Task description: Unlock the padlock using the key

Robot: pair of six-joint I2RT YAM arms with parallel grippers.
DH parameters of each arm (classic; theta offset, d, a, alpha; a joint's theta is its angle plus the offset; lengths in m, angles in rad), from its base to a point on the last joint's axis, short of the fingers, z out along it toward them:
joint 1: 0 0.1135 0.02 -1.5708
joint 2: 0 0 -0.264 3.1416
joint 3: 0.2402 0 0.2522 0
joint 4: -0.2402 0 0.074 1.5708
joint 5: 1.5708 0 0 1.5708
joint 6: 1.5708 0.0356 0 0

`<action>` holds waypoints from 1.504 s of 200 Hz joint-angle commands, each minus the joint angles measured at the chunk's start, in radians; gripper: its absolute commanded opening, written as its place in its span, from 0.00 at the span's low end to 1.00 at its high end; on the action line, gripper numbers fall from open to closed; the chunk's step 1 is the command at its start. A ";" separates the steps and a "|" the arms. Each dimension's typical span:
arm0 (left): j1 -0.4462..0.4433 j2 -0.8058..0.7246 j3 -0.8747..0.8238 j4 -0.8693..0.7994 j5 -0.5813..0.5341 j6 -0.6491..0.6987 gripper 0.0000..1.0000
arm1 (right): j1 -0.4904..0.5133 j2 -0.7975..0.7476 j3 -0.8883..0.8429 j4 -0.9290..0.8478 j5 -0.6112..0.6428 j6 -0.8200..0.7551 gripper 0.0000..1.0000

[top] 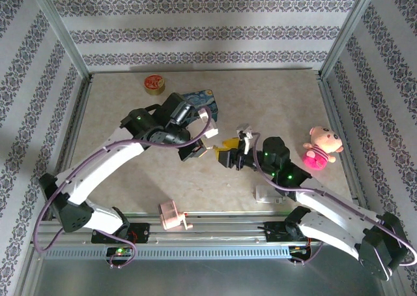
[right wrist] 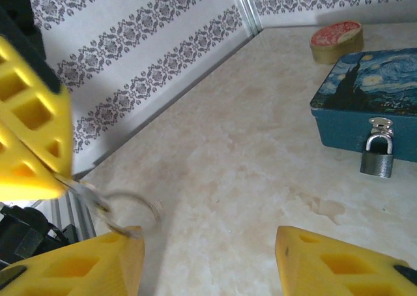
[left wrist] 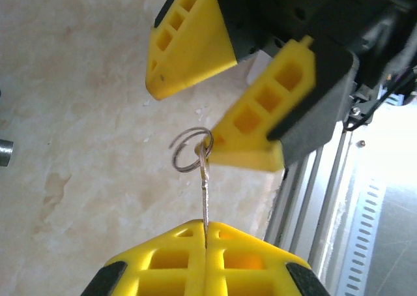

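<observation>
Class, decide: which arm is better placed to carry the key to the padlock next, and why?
Right, probably: the left tool is shut on the key's blade, while the right tool stands open at the key ring, ready to take it.

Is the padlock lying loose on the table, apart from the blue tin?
No, the padlock hangs by its shackle from the clasp on the front of the blue tin.

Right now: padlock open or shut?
Shut. In the right wrist view the padlock hangs from the hasp of the blue tin, both shackle legs seated in its body.
</observation>
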 commanded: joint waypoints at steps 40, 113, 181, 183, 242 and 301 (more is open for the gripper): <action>-0.007 -0.052 -0.028 0.024 0.119 0.069 0.00 | -0.007 -0.089 -0.002 0.062 -0.254 -0.018 0.57; -0.007 -0.034 -0.021 -0.008 0.128 0.080 0.00 | -0.091 -0.053 0.083 0.055 -0.409 0.003 0.53; -0.007 -0.011 -0.007 -0.029 0.128 0.079 0.00 | -0.105 0.068 0.177 0.052 -0.543 -0.011 0.49; -0.007 -0.012 -0.008 -0.029 0.127 0.078 0.00 | -0.104 0.070 0.178 0.052 -0.544 -0.011 0.49; -0.006 -0.018 -0.005 -0.028 0.125 0.070 0.00 | -0.104 0.097 0.166 0.037 -0.537 -0.011 0.47; -0.004 -0.014 -0.003 -0.026 0.120 0.067 0.00 | -0.103 0.141 0.174 0.027 -0.567 -0.007 0.36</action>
